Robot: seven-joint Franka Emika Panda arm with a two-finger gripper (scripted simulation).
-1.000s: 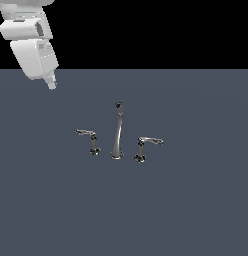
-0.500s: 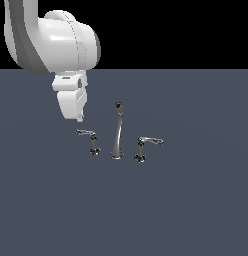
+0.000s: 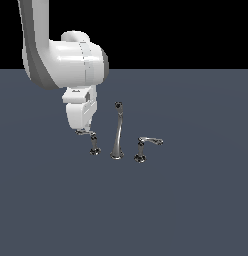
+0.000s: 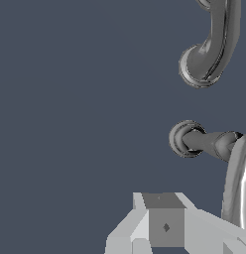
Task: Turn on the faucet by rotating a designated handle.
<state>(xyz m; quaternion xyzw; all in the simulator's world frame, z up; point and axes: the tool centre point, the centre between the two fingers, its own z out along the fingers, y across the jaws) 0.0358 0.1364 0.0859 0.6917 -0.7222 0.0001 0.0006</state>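
White arm's fingers [image 3: 80, 129] low over the small chrome lever handle [image 3: 88, 135], beside the tall curved chrome spout [image 3: 117, 131]. Spread, grip and contact: cannot tell, tips mostly hidden.

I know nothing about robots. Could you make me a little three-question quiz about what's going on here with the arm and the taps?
1. True or false: the gripper hangs over the handle on the exterior view's right.
2. What stands between the two handles?
A. a spout
B. a cup
C. a sponge
3. Fill in: the other handle's lever points toward the exterior view's ____.

Key
1. False; it is at the one on the left.
2. A, the spout.
3. right
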